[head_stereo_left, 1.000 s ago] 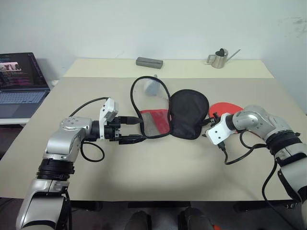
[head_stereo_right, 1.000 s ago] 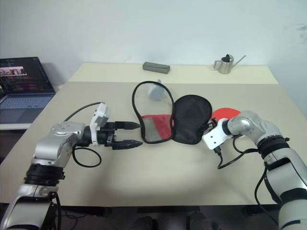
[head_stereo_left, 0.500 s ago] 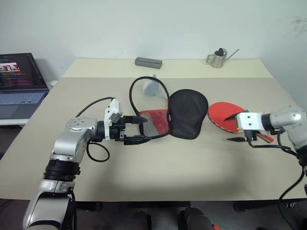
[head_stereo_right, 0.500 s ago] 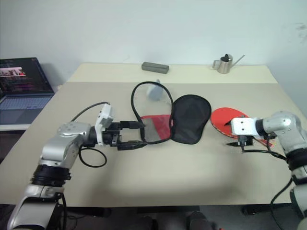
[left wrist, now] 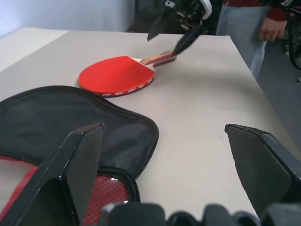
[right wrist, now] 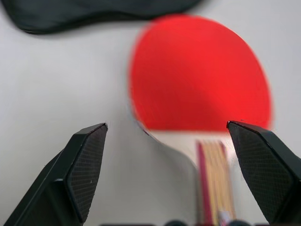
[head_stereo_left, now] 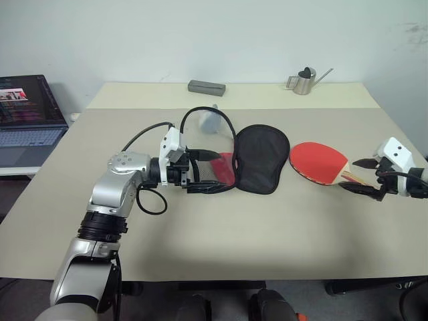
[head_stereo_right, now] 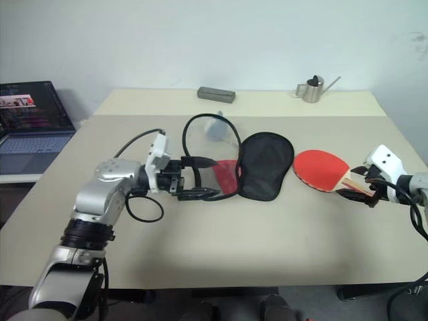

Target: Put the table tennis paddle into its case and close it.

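Note:
The red-faced paddle point(head_stereo_left: 319, 162) lies flat on the table, right of the case, its striped wooden handle point(right wrist: 214, 165) pointing right. My right gripper point(head_stereo_left: 349, 174) is open at the handle's end, one finger on each side of it without clamping it. The case lies unzipped: its black flap point(head_stereo_left: 261, 157) is spread next to the paddle, the red mesh half point(head_stereo_left: 219, 167) is to its left, and the black loop point(head_stereo_left: 200, 117) is that half's zip rim. My left gripper point(head_stereo_left: 217, 170) is open, pointing right, with its fingers point(left wrist: 70, 179) over the mesh half's edge.
An open laptop point(head_stereo_left: 27, 114) sits on a side table at far left. A grey box point(head_stereo_left: 206, 86) and a small metal watering can point(head_stereo_left: 304, 80) stand at the back. A clear plastic item point(head_stereo_left: 212, 122) lies inside the case's black rim. A person point(left wrist: 254, 19) stands beyond the table's right end.
My right arm swung right from the case's black flap to the paddle's handle end, rolling its wrist and uncovering the paddle. My left gripper edged right over the mesh half.

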Robot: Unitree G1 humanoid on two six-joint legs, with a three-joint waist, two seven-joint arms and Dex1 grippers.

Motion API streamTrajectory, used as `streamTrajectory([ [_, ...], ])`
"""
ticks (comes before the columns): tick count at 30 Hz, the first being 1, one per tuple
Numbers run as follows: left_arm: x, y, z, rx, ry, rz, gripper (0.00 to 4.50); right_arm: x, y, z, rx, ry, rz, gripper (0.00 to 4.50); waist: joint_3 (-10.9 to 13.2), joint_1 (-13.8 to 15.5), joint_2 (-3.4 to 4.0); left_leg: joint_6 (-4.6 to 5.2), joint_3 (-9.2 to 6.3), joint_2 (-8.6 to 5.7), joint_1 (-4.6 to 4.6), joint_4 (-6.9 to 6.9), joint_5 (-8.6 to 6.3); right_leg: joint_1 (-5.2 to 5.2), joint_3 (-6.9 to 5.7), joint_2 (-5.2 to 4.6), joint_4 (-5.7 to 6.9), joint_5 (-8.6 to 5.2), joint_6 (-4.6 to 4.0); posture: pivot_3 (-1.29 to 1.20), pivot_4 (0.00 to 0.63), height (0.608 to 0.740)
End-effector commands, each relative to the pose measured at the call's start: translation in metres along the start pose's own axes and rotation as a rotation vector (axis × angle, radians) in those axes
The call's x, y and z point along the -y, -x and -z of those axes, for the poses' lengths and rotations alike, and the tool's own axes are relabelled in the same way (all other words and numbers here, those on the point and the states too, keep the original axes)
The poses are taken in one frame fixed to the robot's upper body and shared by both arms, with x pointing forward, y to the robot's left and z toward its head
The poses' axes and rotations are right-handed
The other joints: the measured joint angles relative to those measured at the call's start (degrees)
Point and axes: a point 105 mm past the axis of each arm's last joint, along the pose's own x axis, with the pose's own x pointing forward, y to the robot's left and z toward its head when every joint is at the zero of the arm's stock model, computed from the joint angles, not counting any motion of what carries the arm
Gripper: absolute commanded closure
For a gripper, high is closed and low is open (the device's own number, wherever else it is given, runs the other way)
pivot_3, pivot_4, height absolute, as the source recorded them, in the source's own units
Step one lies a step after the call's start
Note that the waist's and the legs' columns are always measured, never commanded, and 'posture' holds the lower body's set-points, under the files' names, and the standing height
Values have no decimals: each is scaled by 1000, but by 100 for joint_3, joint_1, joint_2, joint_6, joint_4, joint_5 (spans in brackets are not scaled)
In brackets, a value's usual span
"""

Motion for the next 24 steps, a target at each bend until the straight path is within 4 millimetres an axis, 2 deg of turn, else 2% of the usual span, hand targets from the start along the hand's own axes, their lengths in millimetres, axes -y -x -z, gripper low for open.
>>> streamTrajectory([
  [1, -3, 0, -12, 9, -55, 13, 0, 22, 16, 8, -29, -23, 93, 41, 0, 0, 0, 0, 0, 0, 0, 0, 0, 0, 0, 1, -1, 0, 0, 0, 150, 740],
  [5, -5, -1, -12, 13, -58, 11, 0, 36, 15, 23, -94, -35, 138, 41, 0, -25, 1, 0, 6, 2, 5, -1, 0, 0, 6, 6, 2, 0, 0, 0, 150, 740],
  [8, -7, -1, -12, 15, -59, 10, 0, 40, 8, 24, -104, -34, 133, 41, 0, -37, 1, 0, 9, 5, 8, -3, 0, 0, 9, 11, 2, 0, 0, 0, 150, 740],
  [16, -8, 4, -12, 7, -57, -2, 0, 31, -17, 24, -129, -52, 41, 41, 0, -44, 0, -3, 9, 6, 6, -2, 2, -1, 11, 13, 1, 0, 0, 0, 150, 740],
  [24, -9, 11, -12, -8, -57, -27, 0, 31, -31, 35, -141, -111, 78, 41, 0, -44, 1, -5, 11, 7, 7, -2, 3, 0, 12, 12, 1, 0, -1, 0, 150, 740],
])
